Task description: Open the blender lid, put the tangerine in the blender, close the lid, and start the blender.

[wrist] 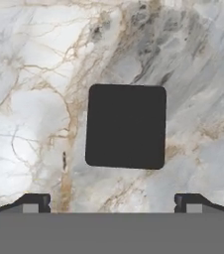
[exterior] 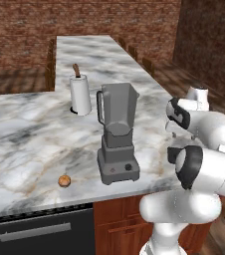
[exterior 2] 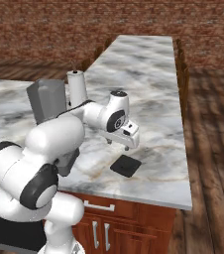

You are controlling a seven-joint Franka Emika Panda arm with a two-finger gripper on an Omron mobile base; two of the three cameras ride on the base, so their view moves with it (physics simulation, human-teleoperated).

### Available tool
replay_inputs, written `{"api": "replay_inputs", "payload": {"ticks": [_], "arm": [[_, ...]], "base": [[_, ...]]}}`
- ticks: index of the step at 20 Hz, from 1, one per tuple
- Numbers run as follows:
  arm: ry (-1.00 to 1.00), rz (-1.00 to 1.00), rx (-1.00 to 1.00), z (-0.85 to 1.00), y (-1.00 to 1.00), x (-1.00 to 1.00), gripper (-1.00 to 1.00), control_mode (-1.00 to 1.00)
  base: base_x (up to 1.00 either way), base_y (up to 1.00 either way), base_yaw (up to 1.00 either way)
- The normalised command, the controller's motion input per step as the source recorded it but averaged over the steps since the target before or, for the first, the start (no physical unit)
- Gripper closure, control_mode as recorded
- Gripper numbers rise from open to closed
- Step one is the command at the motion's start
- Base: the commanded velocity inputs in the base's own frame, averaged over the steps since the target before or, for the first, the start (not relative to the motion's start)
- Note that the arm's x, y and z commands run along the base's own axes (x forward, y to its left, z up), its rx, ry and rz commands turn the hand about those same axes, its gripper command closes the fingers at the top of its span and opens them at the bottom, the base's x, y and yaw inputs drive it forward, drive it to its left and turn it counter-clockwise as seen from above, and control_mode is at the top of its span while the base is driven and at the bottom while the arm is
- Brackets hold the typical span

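The blender lid [wrist: 126, 126] is off and lies flat on the table [exterior 2: 153, 74] under the wide-open, empty claw [wrist: 111, 203], the blender [exterior: 117, 133] stands open, and the tangerine [exterior: 64, 181] waits on the table, not yet put in.

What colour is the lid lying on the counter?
Black; the lid shows best in the hand view.

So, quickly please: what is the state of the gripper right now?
Gripper: open, jaws wide apart, holding nothing; it hangs above the blender lid, which lies flat on the counter.
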Motion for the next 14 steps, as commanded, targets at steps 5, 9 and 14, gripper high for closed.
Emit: {"api": "replay_inputs", "payload": {"ticks": [5,9,14], "arm": [[-0.03,0.0,0.0,0.76,0.42,-0.62,-1.0,-1.0],[-0.03,-0.01,0.0,0.61,0.43,-0.86,-1.0,-1.0],[-0.03,0.0,0.0,0.46,0.6,-0.96,-1.0,-1.0]], "base": [[0.0,0.0,0.0],[0.0,0.0,0.0],[0.0,0.0,0.0]]}}
